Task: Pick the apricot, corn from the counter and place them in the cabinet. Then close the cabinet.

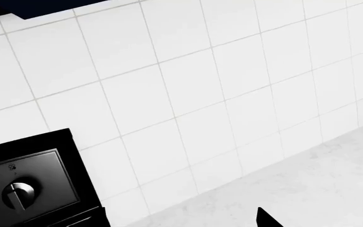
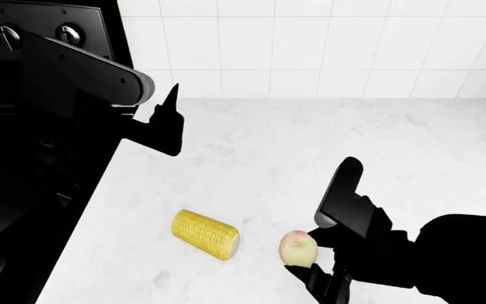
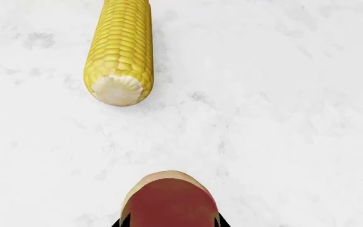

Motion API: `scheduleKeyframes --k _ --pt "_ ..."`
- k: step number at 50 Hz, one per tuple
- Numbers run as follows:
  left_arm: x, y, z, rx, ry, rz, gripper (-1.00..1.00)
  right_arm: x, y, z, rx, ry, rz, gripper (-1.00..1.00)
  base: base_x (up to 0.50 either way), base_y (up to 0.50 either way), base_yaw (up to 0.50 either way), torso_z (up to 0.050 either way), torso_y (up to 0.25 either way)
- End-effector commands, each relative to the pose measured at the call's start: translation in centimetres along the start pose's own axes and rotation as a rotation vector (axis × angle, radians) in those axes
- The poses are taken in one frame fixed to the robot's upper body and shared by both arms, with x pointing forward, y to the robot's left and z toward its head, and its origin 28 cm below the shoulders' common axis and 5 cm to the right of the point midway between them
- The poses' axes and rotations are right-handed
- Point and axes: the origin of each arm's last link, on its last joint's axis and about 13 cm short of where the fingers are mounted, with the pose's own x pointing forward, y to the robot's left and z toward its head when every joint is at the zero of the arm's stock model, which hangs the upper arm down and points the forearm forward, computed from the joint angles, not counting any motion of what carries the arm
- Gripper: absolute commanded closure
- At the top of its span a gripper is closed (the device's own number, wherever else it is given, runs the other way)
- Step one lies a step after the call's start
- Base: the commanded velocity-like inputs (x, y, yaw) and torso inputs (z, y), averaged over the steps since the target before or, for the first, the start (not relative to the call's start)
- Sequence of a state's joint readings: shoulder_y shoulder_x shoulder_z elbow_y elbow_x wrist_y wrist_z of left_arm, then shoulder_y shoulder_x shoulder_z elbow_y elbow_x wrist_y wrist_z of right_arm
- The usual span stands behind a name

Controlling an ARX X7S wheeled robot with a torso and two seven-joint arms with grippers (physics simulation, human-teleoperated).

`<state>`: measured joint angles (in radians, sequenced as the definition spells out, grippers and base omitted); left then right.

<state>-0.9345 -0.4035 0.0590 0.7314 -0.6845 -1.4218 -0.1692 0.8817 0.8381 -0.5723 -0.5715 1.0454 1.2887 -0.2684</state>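
Observation:
The apricot, pale with a red blush, rests on the white counter near its front edge. My right gripper is shut on it, one dark finger against each side. The right wrist view shows the apricot filling the space between the jaws. The corn lies on the counter just left of the apricot, and its pale cut end faces the right gripper. My left gripper hovers open above the counter's left part, empty, and both fingertips show. The cabinet's dark blue underside shows at the top of the left wrist view.
A black stove with knobs stands at the left edge of the counter, and its knob panel shows in the left wrist view. A white tiled wall runs along the back. A dark blue edge hangs above the tiles.

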Motion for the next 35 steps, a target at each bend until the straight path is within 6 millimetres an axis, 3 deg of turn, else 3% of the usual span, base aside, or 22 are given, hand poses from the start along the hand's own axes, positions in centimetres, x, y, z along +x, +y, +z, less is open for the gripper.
scheduleKeyframes --k 1,11,17,28,35 --pt "0.0 0.1 0.0 -0.002 -0.001 0.003 -1.0 -1.7 -0.5 2.1 -0.036 -0.127 -0.103 1.0 0.0 0.0 0.0 0.0 0.0" --pt "-0.1 0.1 0.0 -0.004 -0.006 0.013 -1.0 -5.6 -1.9 8.7 -0.111 -0.498 -0.383 1.0 0.0 0.0 0.0 0.0 0.0" --pt "-0.1 0.1 0.0 -0.011 -0.01 0.017 -1.0 -7.8 -1.8 12.4 -0.127 -0.701 -0.469 1.0 0.0 0.0 0.0 0.0 0.0" --pt "-0.2 0.0 -0.1 -0.015 -0.016 0.015 -1.0 -8.4 -1.5 13.2 -0.142 -0.738 -0.513 1.0 0.0 0.0 0.0 0.0 0.0" --pt "-0.2 -0.3 -0.5 -0.019 -0.018 0.008 -1.0 -9.0 -0.8 15.5 -0.244 -0.77 -0.484 1.0 0.0 0.0 0.0 0.0 0.0"
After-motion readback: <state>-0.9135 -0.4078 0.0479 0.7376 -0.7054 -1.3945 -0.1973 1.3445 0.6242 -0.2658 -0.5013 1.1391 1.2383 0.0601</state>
